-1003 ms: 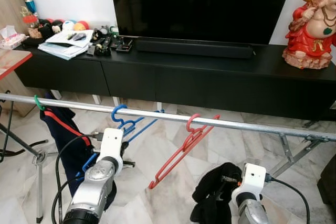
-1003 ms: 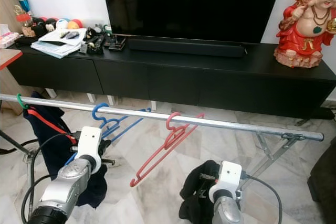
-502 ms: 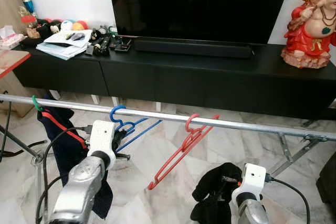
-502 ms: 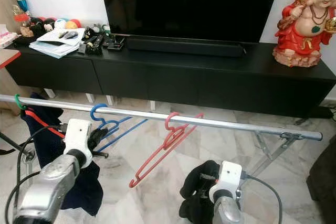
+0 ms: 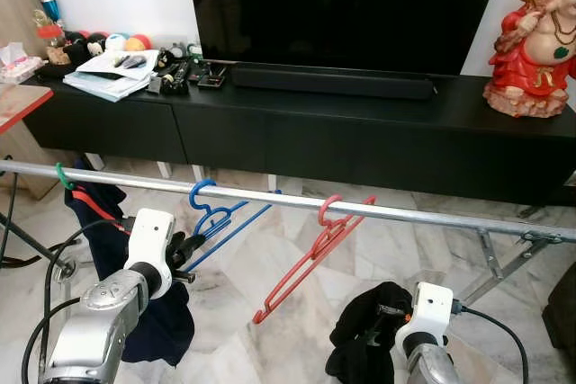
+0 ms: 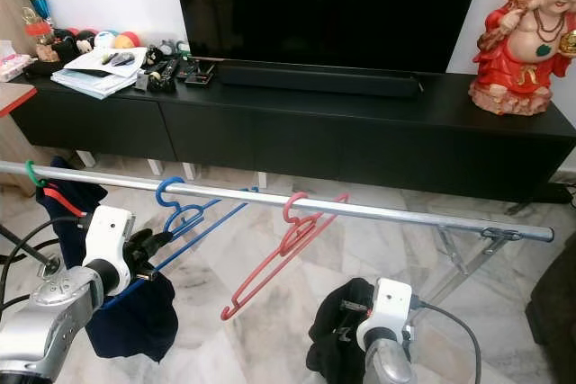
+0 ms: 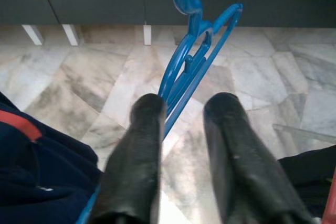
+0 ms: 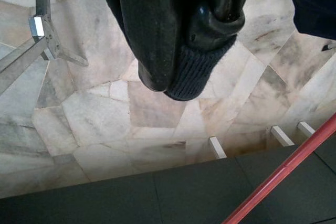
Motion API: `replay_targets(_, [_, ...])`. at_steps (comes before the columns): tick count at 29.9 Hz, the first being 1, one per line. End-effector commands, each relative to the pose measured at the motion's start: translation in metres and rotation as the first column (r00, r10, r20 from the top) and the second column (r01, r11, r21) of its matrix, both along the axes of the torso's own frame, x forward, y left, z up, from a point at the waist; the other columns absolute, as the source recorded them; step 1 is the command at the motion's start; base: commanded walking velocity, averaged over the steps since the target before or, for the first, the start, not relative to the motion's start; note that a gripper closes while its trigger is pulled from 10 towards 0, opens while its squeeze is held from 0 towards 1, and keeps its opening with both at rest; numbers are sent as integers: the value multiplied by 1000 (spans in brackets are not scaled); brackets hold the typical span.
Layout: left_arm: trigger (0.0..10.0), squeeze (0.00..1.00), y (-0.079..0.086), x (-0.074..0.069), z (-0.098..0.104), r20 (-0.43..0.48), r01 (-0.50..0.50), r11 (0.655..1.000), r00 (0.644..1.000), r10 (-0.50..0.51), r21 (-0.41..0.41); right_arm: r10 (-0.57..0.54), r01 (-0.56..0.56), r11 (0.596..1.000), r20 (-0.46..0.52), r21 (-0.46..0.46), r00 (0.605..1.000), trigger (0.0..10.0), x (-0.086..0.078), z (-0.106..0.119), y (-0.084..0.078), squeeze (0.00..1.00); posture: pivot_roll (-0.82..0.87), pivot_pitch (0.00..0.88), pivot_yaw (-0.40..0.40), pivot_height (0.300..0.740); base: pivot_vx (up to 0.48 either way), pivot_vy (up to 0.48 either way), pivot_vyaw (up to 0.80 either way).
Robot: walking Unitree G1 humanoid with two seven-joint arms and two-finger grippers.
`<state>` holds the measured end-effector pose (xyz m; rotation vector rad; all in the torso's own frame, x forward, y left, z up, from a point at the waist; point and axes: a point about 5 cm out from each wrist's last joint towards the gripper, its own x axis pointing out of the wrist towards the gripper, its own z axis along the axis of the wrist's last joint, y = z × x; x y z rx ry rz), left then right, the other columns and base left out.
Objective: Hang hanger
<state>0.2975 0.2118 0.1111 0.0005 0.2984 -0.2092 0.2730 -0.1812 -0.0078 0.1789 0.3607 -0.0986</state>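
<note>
We see the thin blue hanger (image 5: 216, 216) hooked on the rail (image 5: 405, 212), centre left; left gripper (image 7: 181, 124) jaws parted around it; right gripper (image 8: 181, 85) clamps dark cloth (image 5: 364, 325).

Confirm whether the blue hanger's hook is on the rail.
Yes, the blue hanger's hook loops over the rail, left of the red hanger.

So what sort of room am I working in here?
Most likely a home living room: a large television above a long black cabinet, marble-look floor, and a clothes rail with hangers in front.
</note>
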Motion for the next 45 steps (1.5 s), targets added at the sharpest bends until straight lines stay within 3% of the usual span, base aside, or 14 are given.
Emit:
replay_targets(1, [10000,1000,2,5,2,-3,6,1000,1000,-6,-21,13,-13,1000,3,-6,1000,10000,4,3,0,0,56,30,7,740,0,0,0])
replay_targets(5, [10000,1000,3,7,1,-8,5,1000,1000,-5,-21,13,-13,1000,1,-7,1000,10000,4,3,0,0,55,31,6,740,0,0,0])
replay_targets(6, [10000,1000,1,9,0,-10,22,998,1000,-23,-66,15,-15,1000,0,-7,1000,10000,5,3,0,0,49,28,6,740,0,0,0])
replay_targets(9, [10000,1000,-1,11,-1,-13,55,993,998,-57,-103,18,-18,1000,-1,-7,1000,10000,5,3,0,0,48,28,4,740,0,0,0])
replay_targets(13, [10000,1000,3,13,-5,-23,62,998,998,-62,-13,19,-19,1000,-5,-7,1000,10000,4,2,0,0,47,27,4,740,0,0,0])
replay_targets(17, [10000,1000,11,23,-7,-7,-69,998,998,69,14,23,-23,1000,-9,-8,1000,10000,4,1,0,0,47,26,2,740,0,0,0])
replay_targets(18, [10000,0,14,28,-5,21,-130,991,991,130,6,25,-25,1000,-11,-8,1000,10000,3,1,0,0,45,26,2,740,0,0,0])
replay_targets(22, [10000,0,12,33,-6,20,-155,987,988,156,-39,28,-28,1000,-12,-8,1000,10000,3,1,0,0,45,26,2,740,0,0,0])
replay_targets(30, [10000,0,-10,34,-27,-79,-70,996,995,65,-60,30,-30,1000,-13,-7,999,10000,4,1,1,0,34,24,2,740,0,0,0])
replay_targets(45, [10000,0,-13,37,-18,-36,-45,997,998,43,-55,38,-38,999,-16,-4,999,10000,3,0,3,0,40,27,-1,740,0,0,0])
